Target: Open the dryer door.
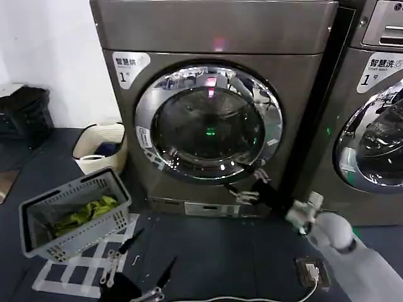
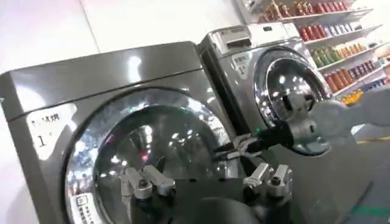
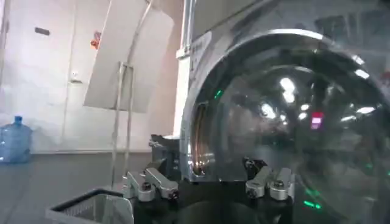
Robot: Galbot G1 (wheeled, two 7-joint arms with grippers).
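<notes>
Now the right gripper (image 1: 247, 182) reaches the dryer door (image 1: 208, 123) rim at about five o'clock, jaws spread open at the chrome edge; the door sits shut. Left gripper (image 1: 129, 264) hangs low, jaws open

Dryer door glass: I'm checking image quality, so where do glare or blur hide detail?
Head view: ceiling lights glare on the round chrome-ringed glass dryer door; the right gripper is smeared. Left wrist view: white spots across the glass. Right wrist view: bright reflections and a red glint.

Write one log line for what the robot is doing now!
door: shut | right end effector: open, at door's lower rim | left end effector: open, low, away from dryer
</notes>
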